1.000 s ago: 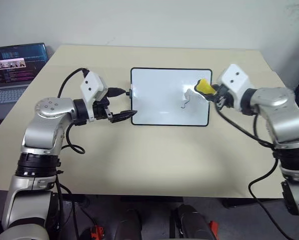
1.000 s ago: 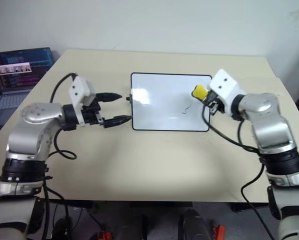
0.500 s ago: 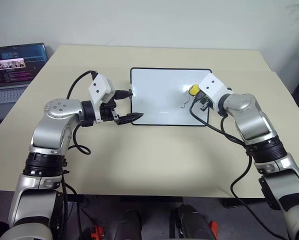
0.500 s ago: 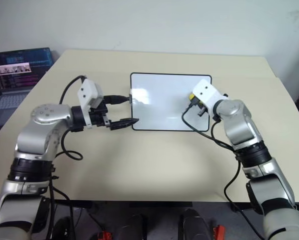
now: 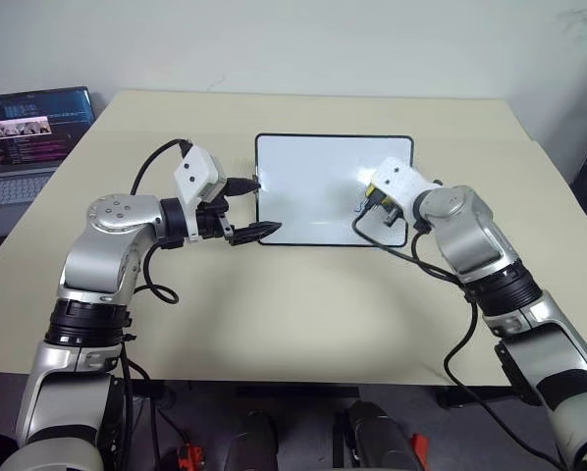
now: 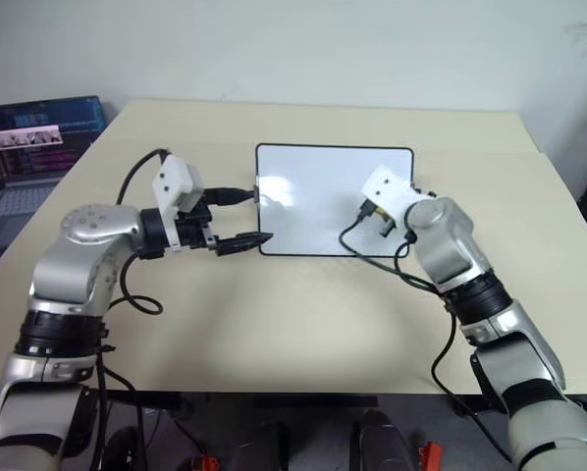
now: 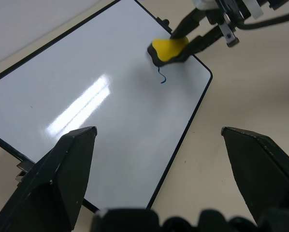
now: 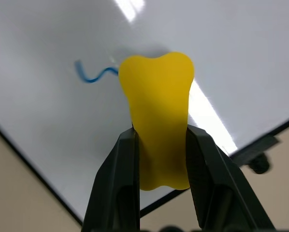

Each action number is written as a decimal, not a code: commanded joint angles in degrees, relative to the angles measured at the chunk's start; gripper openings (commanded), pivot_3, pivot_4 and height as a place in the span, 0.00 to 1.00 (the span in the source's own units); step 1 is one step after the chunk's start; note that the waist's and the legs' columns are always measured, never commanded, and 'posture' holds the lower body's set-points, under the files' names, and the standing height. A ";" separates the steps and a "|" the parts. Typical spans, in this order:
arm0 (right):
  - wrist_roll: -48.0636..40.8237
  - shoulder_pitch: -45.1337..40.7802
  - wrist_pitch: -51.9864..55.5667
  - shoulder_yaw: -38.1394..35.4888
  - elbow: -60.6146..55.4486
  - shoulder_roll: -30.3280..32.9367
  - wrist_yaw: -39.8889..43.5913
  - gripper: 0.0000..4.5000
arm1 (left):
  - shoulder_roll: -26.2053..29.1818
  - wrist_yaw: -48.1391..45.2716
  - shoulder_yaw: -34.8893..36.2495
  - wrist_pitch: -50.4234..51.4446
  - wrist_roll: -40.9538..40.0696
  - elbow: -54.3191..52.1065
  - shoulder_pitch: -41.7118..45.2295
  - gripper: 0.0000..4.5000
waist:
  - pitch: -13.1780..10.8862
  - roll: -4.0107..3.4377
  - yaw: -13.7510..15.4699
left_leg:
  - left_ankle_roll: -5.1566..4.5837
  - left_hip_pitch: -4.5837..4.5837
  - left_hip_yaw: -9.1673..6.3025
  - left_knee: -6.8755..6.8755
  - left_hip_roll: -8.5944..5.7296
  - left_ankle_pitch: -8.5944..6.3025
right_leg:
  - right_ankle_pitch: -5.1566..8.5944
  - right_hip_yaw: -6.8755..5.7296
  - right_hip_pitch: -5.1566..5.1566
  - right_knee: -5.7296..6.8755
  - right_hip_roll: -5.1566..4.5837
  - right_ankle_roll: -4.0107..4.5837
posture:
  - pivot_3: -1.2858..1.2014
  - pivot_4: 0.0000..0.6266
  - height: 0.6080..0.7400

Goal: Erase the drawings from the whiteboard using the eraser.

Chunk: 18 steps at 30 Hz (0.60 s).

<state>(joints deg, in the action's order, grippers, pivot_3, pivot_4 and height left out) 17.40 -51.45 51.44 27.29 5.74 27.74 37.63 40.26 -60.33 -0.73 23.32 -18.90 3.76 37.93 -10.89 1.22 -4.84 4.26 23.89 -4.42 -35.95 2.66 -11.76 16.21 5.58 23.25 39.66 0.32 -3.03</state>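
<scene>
Board: glossy white rectangular whiteboard with thin black frame [image 5: 313, 186] lying flat on the beige tabletop [image 5: 303, 304]; open laptop [image 5: 24, 137] at the table's far left corner.
Eraser: small yellow block eraser with black underside [image 7: 167, 50] — pinched by the right gripper [image 8: 159, 159], fingers clenched on its sides; pressed to the board near its right edge.
Drawing: thin blue marker squiggle [image 7: 162, 77] just beside the eraser.
Left gripper [image 5: 249, 208]: fingers spread, empty — at the board's left edge.

Beige rectangular table [image 5: 303, 304] with a matte top | plain pale wall [image 5: 293, 44] behind its far edge | open laptop [image 5: 24, 137] with a lit screen off the table's far left corner | dark floor [image 5: 293, 432] below the near edge
</scene>
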 commanded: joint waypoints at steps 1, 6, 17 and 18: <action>1.13 3.20 2.62 6.00 -3.04 -0.56 3.44 0.22 | 0.41 0.40 1.26 -0.53 -0.39 -2.10 0.61 1.00 | 0.01 0.02 -0.06 | 0.00 -0.01 -0.01 0.00 0.00 0.00 | 0.00 0.00 -0.01 0.01 0.01 0.00 | 0.52 0.24 1.00; 2.14 6.39 4.05 9.10 -5.79 -1.95 3.99 0.21 | 0.37 0.61 1.49 -0.47 -0.64 -2.46 0.40 1.00 | 0.07 0.10 -0.12 | 0.01 -0.06 -0.01 -0.10 0.00 0.00 | 0.01 0.01 -0.02 0.19 0.01 -0.02 | 0.52 0.24 1.00; 3.65 -1.45 1.30 1.54 3.80 -2.79 -2.16 0.21 | 0.25 0.59 1.38 -0.73 -0.42 -2.10 0.61 1.00 | 0.08 0.12 -0.14 | 0.01 -0.09 -0.05 -0.10 0.00 0.02 | 0.03 0.00 -0.04 0.21 0.03 -0.05 | 0.52 0.24 1.00; 3.72 -2.51 0.79 0.64 5.76 -2.97 -3.48 0.21 | 0.17 0.59 1.33 -0.77 -0.42 -2.06 0.68 1.00 | 0.08 0.12 -0.12 | 0.02 -0.09 -0.05 -0.12 0.00 0.04 | 0.03 0.00 -0.04 0.22 0.03 -0.06 | 0.52 0.24 1.00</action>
<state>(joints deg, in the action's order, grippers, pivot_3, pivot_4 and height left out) 19.59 -52.15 52.62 31.13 8.53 24.15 37.41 40.26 -60.04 -0.62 23.30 -18.90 3.00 37.82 -10.81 1.33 -4.96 4.28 23.80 -4.47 -36.08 2.66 -11.71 16.23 5.58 23.20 39.89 0.35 -3.10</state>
